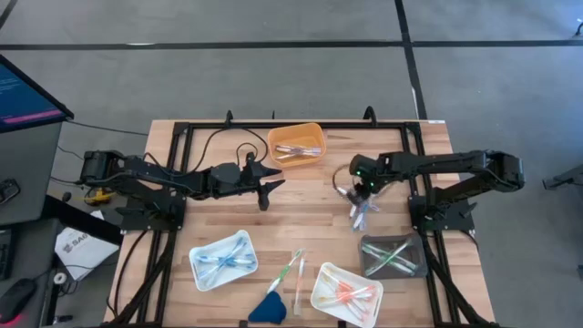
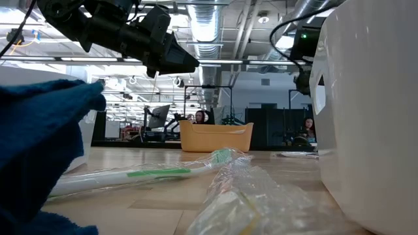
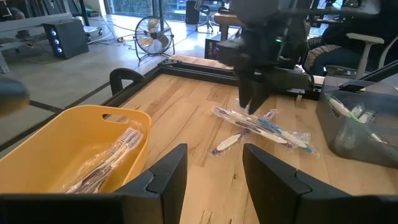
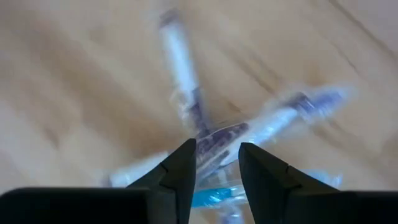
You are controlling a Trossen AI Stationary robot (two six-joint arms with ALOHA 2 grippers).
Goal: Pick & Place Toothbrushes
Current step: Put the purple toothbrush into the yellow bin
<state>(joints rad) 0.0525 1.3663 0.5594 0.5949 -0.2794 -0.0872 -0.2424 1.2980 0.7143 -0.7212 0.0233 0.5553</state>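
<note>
Where wooden table (image 1: 310, 205) meets grey floor (image 1: 273, 82) — perhaps office (image 2: 215, 98) behind.

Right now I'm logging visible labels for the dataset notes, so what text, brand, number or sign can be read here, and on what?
"SA": start of a word on the white paper sheet on the floor beside the wooden table; the rest cannot be read.
Screen of the dark monitor: text lines too small to read.
Wrapped plastic toothbrushes: any wrapper print is too blurred to read.

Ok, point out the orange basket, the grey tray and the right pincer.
orange basket (image 1: 297, 133): high view, back rim.
grey tray (image 1: 368, 264): high view, left rim.
right pincer (image 1: 363, 202): high view, midway between fingertips, over loose toothbrushes.
</note>
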